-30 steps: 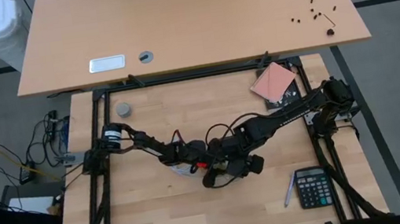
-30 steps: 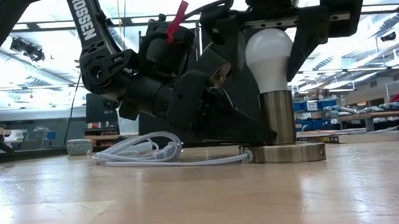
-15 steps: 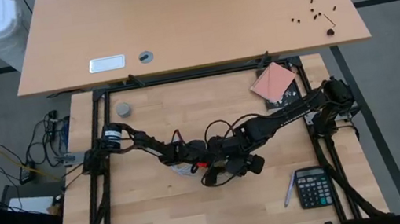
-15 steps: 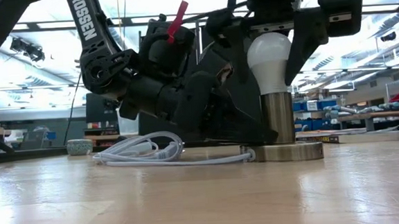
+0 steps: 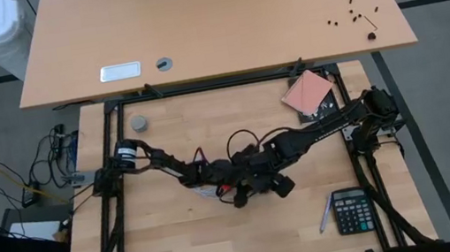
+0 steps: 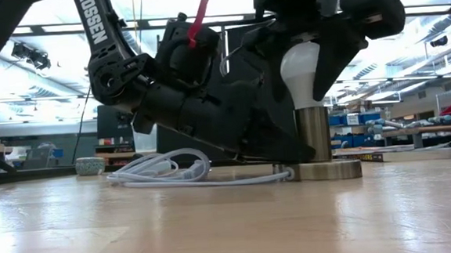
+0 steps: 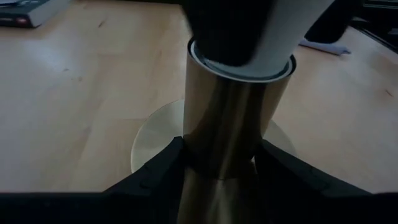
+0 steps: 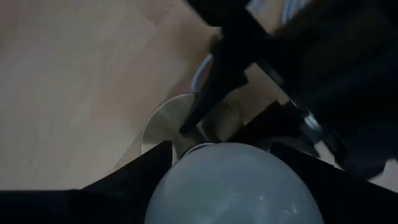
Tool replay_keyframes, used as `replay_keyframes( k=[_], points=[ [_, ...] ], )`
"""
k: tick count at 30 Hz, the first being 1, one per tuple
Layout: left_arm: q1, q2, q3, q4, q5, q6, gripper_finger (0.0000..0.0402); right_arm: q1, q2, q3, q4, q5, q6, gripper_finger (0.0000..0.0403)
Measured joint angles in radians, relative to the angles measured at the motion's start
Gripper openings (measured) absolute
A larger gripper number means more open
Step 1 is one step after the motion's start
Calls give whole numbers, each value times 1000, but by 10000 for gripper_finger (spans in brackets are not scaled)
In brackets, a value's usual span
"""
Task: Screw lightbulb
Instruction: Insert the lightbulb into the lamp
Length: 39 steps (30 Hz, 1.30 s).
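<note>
1. The small white pear-shaped lightbulb [image 6: 300, 68] stands upright, dome up, in the brass socket post [image 6: 314, 133], pinched between the right hand [image 6: 314, 42] fingers.
2. The left hand [image 7: 221, 163] clamps the post below.
3. The right hand has since rotated and narrowed.

My right gripper [image 6: 308, 47] now sits rotated around the lightbulb [image 6: 300, 71], its fingers standing skewed where a second ago they flanked the white globe squarely, and they have drawn in a little on it. The lightbulb leans slightly off upright in the brass socket [image 6: 314, 133]. From above, my right wrist [image 5: 259, 174] has swung nearer the left arm.
</note>
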Motion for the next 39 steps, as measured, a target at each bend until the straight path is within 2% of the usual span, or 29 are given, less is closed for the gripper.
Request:
replay_keyframes(
  k=[5, 12, 16, 22, 31, 39],
  points=[
    [-25, 0, 0, 0, -93, -16, 193, -17, 0, 0, 1, 32, 170, 271],
    [-68, 1, -2, 7, -280, -41, 193, -45, 0, 0, 3, 57, 379, 266],
    [-86, 2, -3, 12, -379, -51, 193, -55, 1, 0, 4, 109, 501, 273],
    [-99, 2, -3, 12, -468, -60, 193, -72, 1, -1, 2, 137, 690, 270],
    [-98, 2, -3, 19, -488, -72, 193, -84, 1, -1, 2, 179, 898, 272],
    [-98, 2, -3, 27, -469, -66, 193, -84, 1, -1, 24, 180, 905, 275]
  ],
)
